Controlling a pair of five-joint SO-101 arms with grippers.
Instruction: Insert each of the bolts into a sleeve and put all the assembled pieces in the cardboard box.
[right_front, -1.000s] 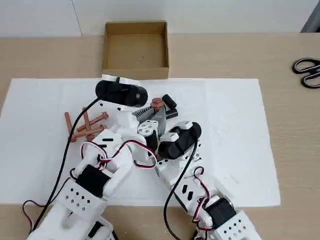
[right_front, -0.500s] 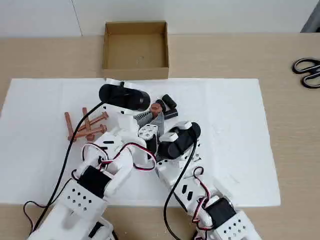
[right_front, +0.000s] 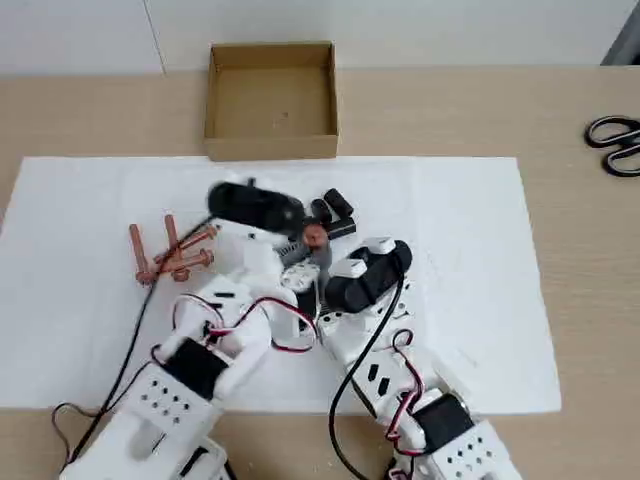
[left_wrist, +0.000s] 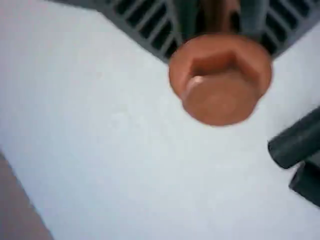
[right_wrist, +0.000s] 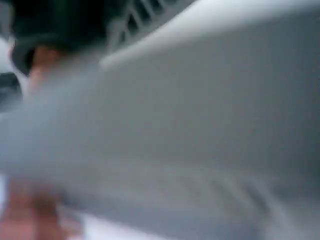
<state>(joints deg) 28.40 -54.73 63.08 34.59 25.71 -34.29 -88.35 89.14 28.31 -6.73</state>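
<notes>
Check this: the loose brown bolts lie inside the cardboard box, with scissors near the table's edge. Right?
No: the high view shows the loose brown bolts on the white sheet, outside the cardboard box. Scissors near the edge of the table, yes.

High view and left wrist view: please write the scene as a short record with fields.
held bolt: clamped in left gripper
loose bolts: lying crossed on white sheet
sleeves: black, lying close to held bolt
cardboard box: empty, beyond the sheet
scissors: on table, off the sheet
</notes>
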